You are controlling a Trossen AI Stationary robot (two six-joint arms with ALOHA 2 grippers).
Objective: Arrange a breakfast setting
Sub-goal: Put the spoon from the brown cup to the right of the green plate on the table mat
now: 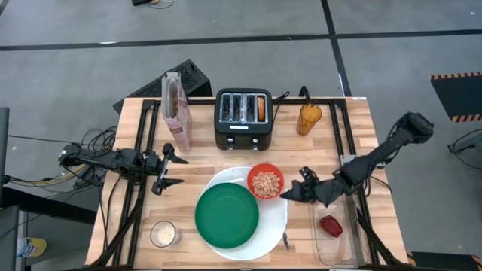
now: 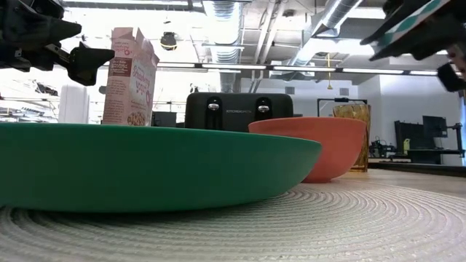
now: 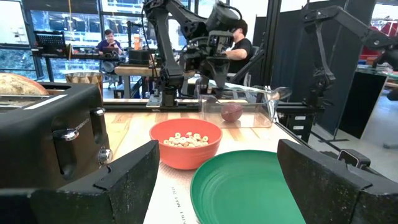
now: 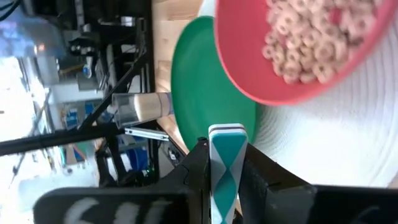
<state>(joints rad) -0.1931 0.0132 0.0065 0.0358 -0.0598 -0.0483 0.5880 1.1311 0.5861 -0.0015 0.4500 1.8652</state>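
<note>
Pinched in the right gripper [image 4: 225, 186], the teal-handled spoon [image 4: 227, 168] is hovering right of the red bowl [image 1: 265, 181], which is already sitting beside the green plate [image 1: 227, 215] on the white placemat [image 1: 273, 226]. Far left, the left gripper [image 1: 175, 170] is waiting, gaping empty.

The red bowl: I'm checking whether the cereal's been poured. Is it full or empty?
Filled: the red bowl holds pale ring-shaped cereal, visible from above and from the left wrist view.
</note>
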